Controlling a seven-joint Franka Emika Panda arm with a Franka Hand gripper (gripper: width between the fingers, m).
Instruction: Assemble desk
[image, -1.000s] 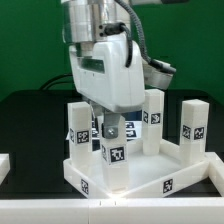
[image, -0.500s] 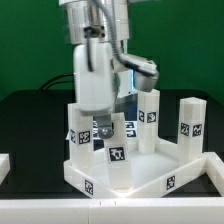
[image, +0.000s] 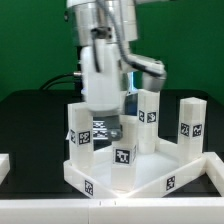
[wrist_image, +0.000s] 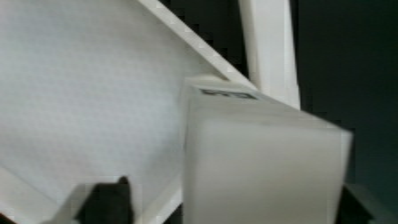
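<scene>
— The hand (image: 106, 126): what is it doing?
— It hangs over the near leg (image: 122, 158) with its fingers parted, one to each side of the leg's top, gripping nothing.
— And the desk?
— Its tabletop (image: 150, 176) lies upside down on the black counter (image: 30, 120) – rim up. Four legs stand upright in the corner sockets: the near one in front, one at the exterior view's left (image: 81, 133), two farther back (image: 149, 117) (image: 190, 125).

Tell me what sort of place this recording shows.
Probably a robotics lab bench: a white robot arm works over a black table, a green backdrop behind, and a white desk with tagged legs stands on it.
</scene>
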